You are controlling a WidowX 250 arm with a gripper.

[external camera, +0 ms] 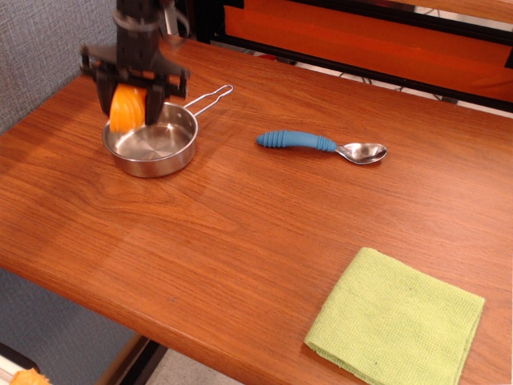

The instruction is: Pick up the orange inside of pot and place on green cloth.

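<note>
The hand (128, 104) is pinching the orange (126, 107) between its black fingers, holding it above the far left rim of the pot (152, 143); it looks clear of the steel, though the angle makes that hard to judge. The pot sits bare inside, on the desk (240, 216). A blue-handled spoon (321, 144) lies to its right. The green cloth (397, 319) lies well apart, at the near right corner.

We have a single fixed view, raised and angled down across the reddish-brown wooden table (240, 208) from its near edge, medium distance, black robot gripper (128, 103) at ten o'clock, light lime-green woven cloth (397, 321) at five o'clock, orange panel (361, 36) at twelve o'clock.
</note>
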